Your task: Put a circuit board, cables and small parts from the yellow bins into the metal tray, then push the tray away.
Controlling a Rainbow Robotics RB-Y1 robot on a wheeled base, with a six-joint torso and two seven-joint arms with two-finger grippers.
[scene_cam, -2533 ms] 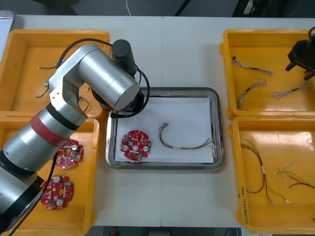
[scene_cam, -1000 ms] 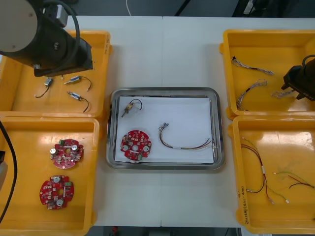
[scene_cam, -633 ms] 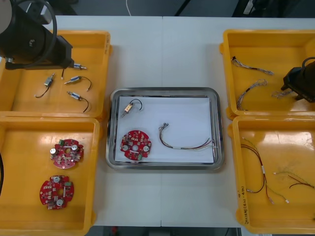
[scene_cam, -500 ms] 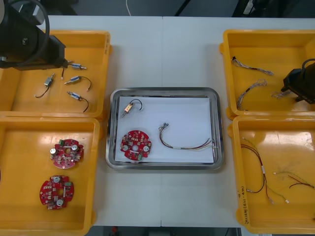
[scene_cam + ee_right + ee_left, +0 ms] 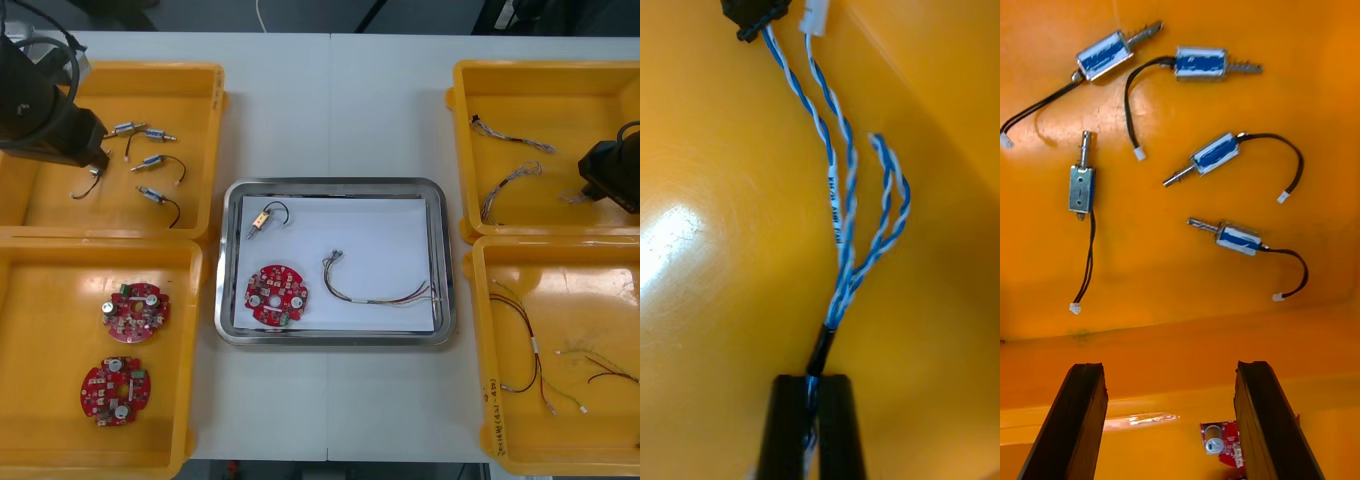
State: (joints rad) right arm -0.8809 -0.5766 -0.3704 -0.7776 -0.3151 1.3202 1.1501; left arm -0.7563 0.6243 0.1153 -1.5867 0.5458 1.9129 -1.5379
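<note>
Front view, from the left: my left gripper [image 5: 1171,367] hangs over the far left yellow bin [image 5: 190,78], fingers wide apart and holding nothing. Five small metal parts [image 5: 1217,154] lie in the bin just past its fingertips. Between my two grippers sits the metal tray [image 5: 330,185], with a red circuit board [image 5: 277,295], a cable [image 5: 375,290] and one small part [image 5: 262,220] inside. My right gripper [image 5: 814,386] is over the far right bin [image 5: 500,72], pinching a blue and white cable [image 5: 836,225].
</note>
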